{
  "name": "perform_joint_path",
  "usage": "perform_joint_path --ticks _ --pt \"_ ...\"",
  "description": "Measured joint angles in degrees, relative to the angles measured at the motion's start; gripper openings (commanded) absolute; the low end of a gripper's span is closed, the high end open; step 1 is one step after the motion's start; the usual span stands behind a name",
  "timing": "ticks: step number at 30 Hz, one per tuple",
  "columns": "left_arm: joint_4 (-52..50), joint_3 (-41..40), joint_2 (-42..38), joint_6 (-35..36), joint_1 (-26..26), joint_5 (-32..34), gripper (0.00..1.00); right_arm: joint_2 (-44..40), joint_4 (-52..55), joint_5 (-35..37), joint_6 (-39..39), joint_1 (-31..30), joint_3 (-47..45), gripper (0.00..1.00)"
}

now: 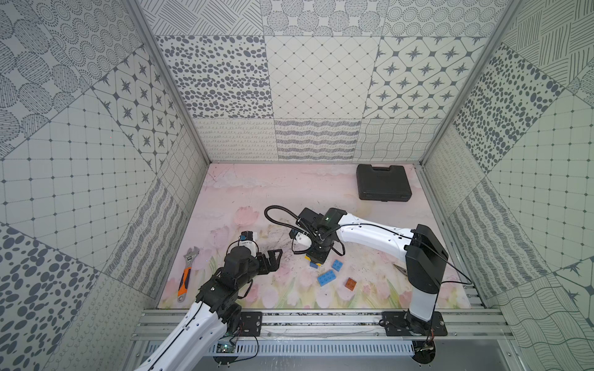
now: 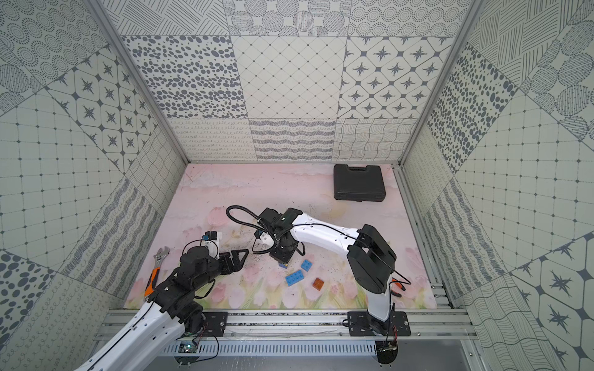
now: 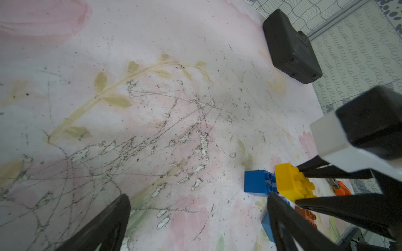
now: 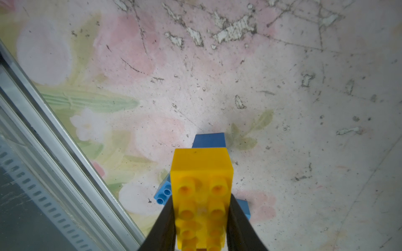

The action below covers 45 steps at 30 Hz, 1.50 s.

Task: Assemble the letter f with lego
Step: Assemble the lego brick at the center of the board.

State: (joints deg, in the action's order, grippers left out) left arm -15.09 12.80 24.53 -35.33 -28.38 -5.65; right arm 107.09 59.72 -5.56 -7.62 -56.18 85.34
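My right gripper (image 4: 201,197) is shut on the long yellow brick (image 4: 201,173), which it holds low over the mat. One end of that brick lies over a square blue brick (image 4: 208,140); in the left wrist view the yellow brick (image 3: 291,182) touches the blue brick's (image 3: 256,182) studded face. I cannot tell whether they are joined. In both top views the long blue brick (image 1: 327,277), a second square blue brick (image 1: 337,264) and the brown brick (image 1: 351,284) lie loose just right of the gripper. My left gripper (image 1: 276,257) hangs open and empty to the left of the bricks.
A black case (image 1: 384,183) lies at the back right. A wrench with an orange handle (image 1: 186,276) lies at the left edge of the mat. Orange-handled pliers (image 2: 397,286) lie behind the right arm. A metal rail (image 1: 321,324) runs along the front.
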Motion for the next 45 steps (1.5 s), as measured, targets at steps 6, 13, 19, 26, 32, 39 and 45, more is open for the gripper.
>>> perform_joint_path --ticks 6,13,19,26,32,39,45 --pt "-1.0 -0.6 -1.9 0.5 -4.4 0.3 0.99 0.6 -0.1 0.0 -0.7 0.5 0.0 0.31" --pt "-1.0 -0.6 -2.9 1.4 -6.7 1.2 0.99 1.8 -0.3 -0.1 -0.9 0.7 0.0 0.31" --pt "-1.4 -0.6 -3.7 1.5 -7.0 1.9 0.99 2.5 -0.4 -0.5 -1.0 0.7 0.0 0.32" --pt "-2.2 -0.6 -4.3 1.5 -7.1 2.4 0.99 2.8 -0.3 -0.7 -1.5 0.7 0.0 0.32" --pt "-2.8 -0.7 -4.9 1.5 -7.1 3.1 0.99 2.8 -0.2 -0.6 -1.9 0.7 0.0 0.33" --pt "-3.8 -0.9 -6.6 1.5 -7.1 3.5 0.99 3.1 -0.2 -0.2 -2.1 0.6 0.0 0.33" --pt "-3.9 -1.1 -7.7 1.5 -7.1 3.5 0.99 3.5 -0.2 0.6 -2.4 0.0 0.0 0.33"
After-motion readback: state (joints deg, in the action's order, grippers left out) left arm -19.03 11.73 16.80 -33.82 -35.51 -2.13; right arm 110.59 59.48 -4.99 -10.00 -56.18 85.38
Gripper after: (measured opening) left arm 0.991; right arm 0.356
